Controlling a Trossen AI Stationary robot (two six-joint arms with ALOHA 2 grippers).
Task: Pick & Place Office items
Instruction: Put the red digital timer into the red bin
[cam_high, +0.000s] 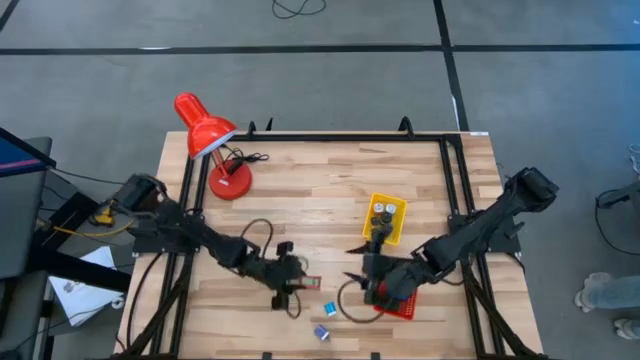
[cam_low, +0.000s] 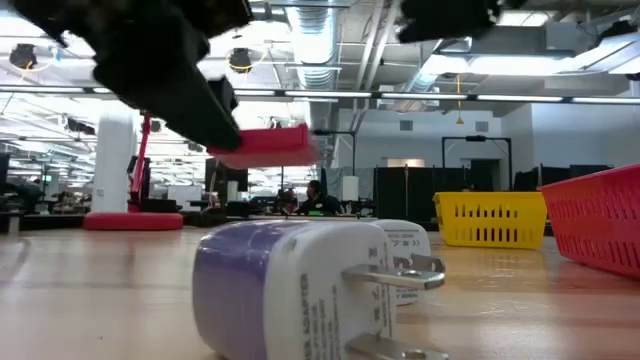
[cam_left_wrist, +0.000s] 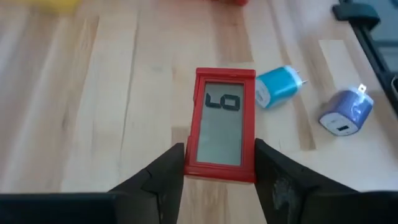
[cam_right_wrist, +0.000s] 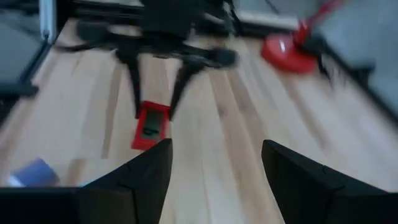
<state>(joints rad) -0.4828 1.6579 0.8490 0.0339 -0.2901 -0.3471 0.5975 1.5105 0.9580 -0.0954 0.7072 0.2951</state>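
Red digital timer sits clamped between the left gripper fingers, lifted off the table, its long axis pointing straight ahead from the claw. Right gripper, parted and empty, faces it from near the red basket.

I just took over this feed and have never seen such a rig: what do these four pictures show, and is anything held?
Two dark robot arms work at a wooden table. One picture looks down from above, one looks level across the tabletop, and two sit on the wrists. The left gripper has its fingers closed on a red display device, lifted off the wood. The right gripper hangs open near the red basket. A light-blue charger and a purple charger lie nearby; a yellow tray and red lamp stand farther back.
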